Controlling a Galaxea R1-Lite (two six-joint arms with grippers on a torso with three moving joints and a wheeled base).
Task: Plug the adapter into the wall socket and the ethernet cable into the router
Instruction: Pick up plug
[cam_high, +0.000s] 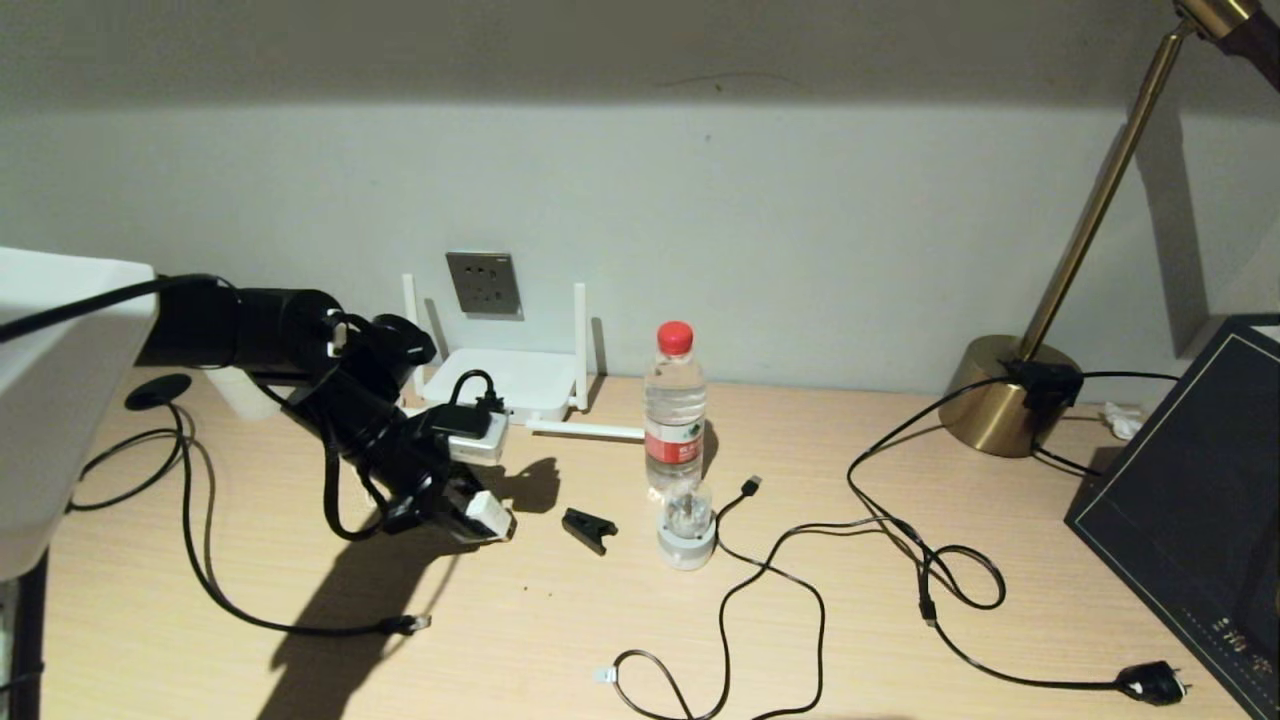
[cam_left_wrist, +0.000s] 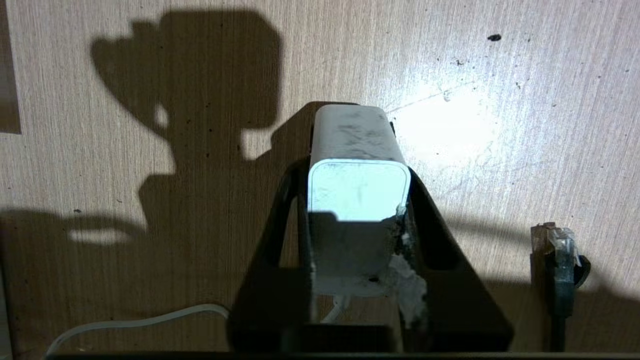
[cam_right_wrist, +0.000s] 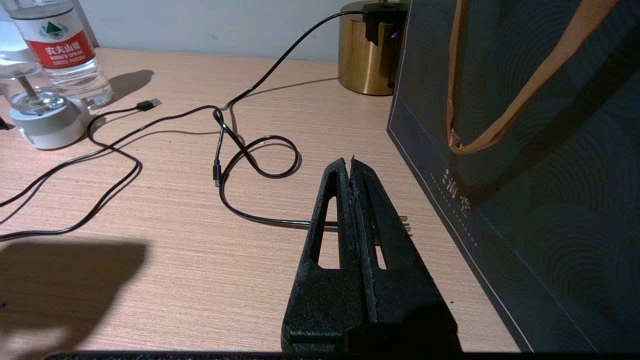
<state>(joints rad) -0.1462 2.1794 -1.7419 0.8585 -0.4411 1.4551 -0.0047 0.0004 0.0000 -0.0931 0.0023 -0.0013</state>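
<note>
Left gripper (cam_left_wrist: 357, 200) fingers clamp the adapter (cam_left_wrist: 356, 187) above the desk (cam_high: 900, 620); right gripper (cam_right_wrist: 351, 167) fingers pressed together.

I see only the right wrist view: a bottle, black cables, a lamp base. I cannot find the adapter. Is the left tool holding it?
Observer: Yes. The left tool is shut on the white adapter, above the table.
Operator: Is it close to where it must go?
Observer: No. The wall socket is on the wall behind the router; the tool is in front of the router.
Operator: And the other cable for the router?
Observer: The ethernet cable has its clear plug end lying loose on the table, near the left tool.
</note>
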